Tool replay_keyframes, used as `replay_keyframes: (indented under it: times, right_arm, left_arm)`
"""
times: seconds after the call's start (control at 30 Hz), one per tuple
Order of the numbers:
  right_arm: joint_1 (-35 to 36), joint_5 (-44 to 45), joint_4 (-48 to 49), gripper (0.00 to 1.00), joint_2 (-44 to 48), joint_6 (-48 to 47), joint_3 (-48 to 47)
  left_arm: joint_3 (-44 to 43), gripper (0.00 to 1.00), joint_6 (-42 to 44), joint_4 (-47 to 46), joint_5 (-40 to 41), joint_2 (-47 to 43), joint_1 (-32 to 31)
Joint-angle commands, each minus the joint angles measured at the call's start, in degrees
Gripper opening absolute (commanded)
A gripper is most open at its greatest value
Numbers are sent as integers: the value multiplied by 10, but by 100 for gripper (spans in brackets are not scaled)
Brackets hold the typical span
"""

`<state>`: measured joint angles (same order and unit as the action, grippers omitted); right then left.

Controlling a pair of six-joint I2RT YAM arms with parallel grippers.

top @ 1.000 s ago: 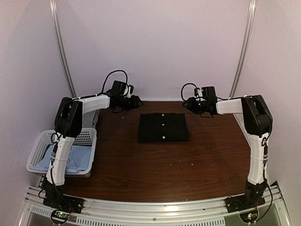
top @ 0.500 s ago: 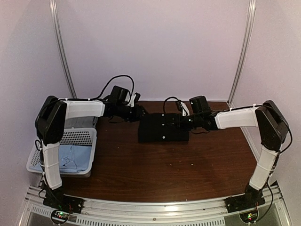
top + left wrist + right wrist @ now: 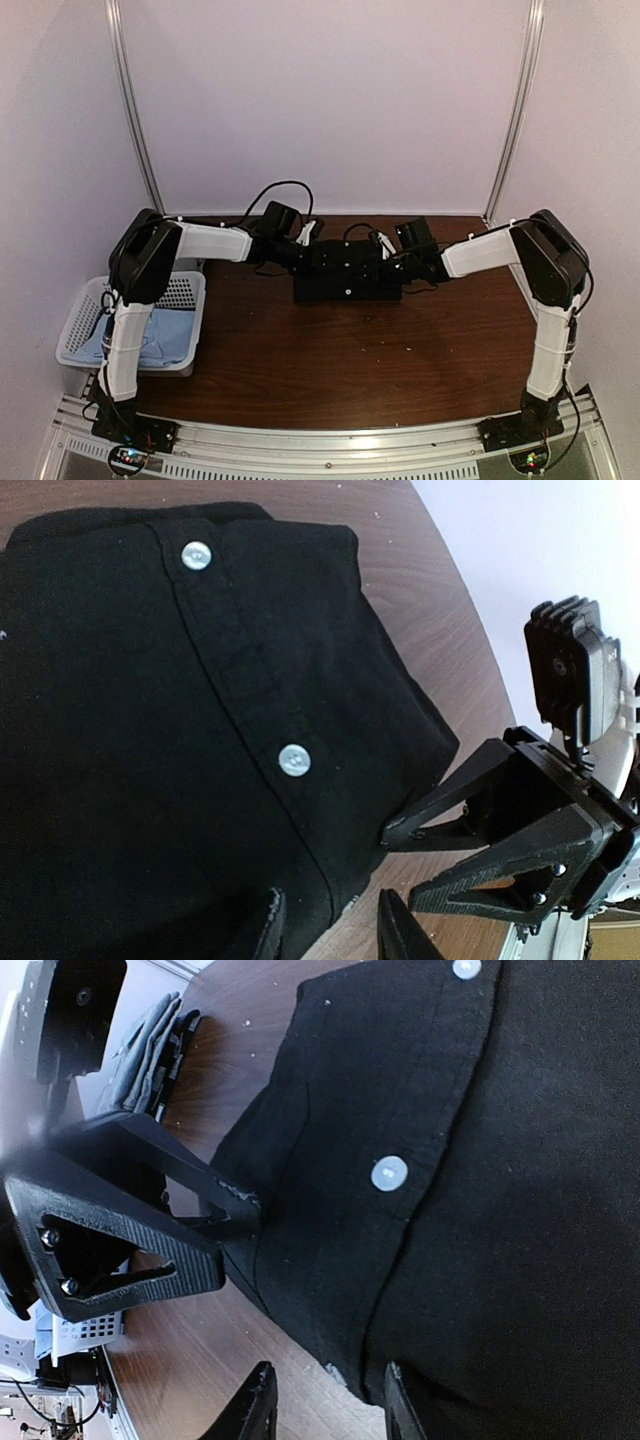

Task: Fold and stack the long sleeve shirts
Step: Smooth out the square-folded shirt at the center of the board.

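On the brown table (image 3: 330,370), the folded black shirt (image 3: 347,272) lies midway along the far edge, your left gripper (image 3: 330,900) and right gripper (image 3: 328,1368) over its left and right parts with jaws apart: you look mid-grasp, so next pinch both evenly.

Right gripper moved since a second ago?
Yes. The right gripper came in leftward and nearer, from off the black shirt to over its right part.

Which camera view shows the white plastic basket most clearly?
The top external view: the basket is seen there almost whole, with light blue cloth inside. The right wrist view shows only a small piece of it at its lower left. The left wrist view does not show it.
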<state>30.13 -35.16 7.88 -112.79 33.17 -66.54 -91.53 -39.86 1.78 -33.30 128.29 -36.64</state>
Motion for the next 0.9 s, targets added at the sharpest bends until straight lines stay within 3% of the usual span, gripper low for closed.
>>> replay_keyframes:
  times: [0.0,0.4,0.87]
  right_arm:
    - [-18,-11,25,37,-19,8,-4]
    - [-60,-5,47,38,-43,51,26]
    - [-53,41,-10,40,22,8,124]
  left_arm:
    - [-44,32,23,15,-8,33,3]
    - [-87,30,51,71,55,103,22]
    - [-57,30,56,78,44,71,17]
